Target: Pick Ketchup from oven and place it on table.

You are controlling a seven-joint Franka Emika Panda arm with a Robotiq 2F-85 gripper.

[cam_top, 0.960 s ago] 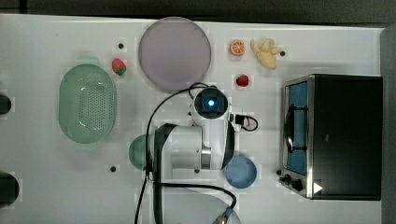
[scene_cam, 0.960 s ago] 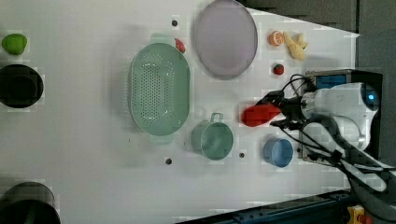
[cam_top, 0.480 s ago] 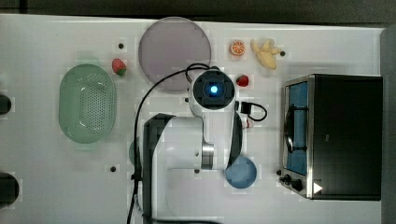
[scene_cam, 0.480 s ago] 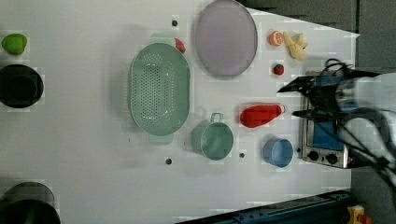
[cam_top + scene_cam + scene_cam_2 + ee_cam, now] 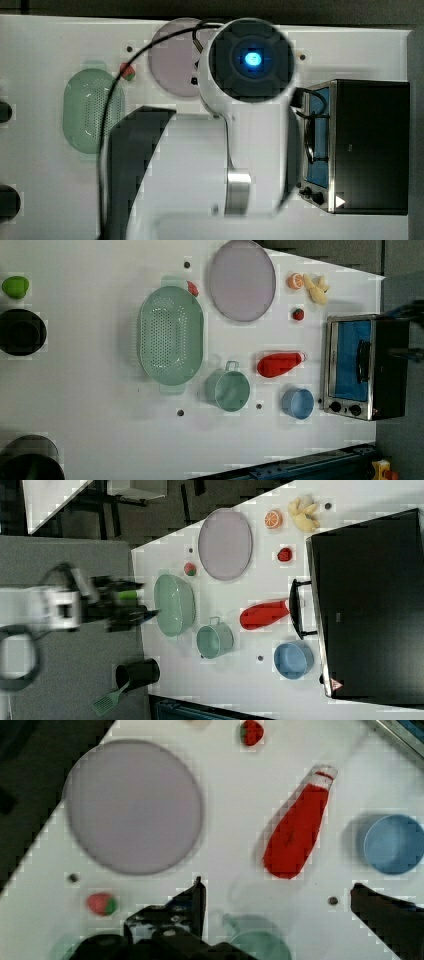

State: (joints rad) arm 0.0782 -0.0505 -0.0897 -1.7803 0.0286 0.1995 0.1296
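The Ketchup (image 5: 279, 364), a red bottle with a white cap, lies on its side on the white table (image 5: 100, 430) just in front of the oven (image 5: 362, 367), whose door is closed. In the wrist view the Ketchup (image 5: 297, 832) lies on the table well beyond my gripper (image 5: 277, 912), whose dark fingers (image 5: 192, 905) stand wide apart with nothing between them. In the right view my gripper (image 5: 142, 600) is open and raised high above the table. In the top view my arm (image 5: 250, 65) is close to the camera and covers the table's middle.
Near the Ketchup stand a blue bowl (image 5: 297, 403) and a green mug (image 5: 227, 389). A green colander (image 5: 171, 335), a lilac plate (image 5: 242, 280), a strawberry (image 5: 298, 314), an orange half (image 5: 295, 281) and dark cups (image 5: 20, 332) also sit on the table.
My gripper has let go of the Ketchup and risen well above the table, growing large in the top view. The bottle stays lying on the table.
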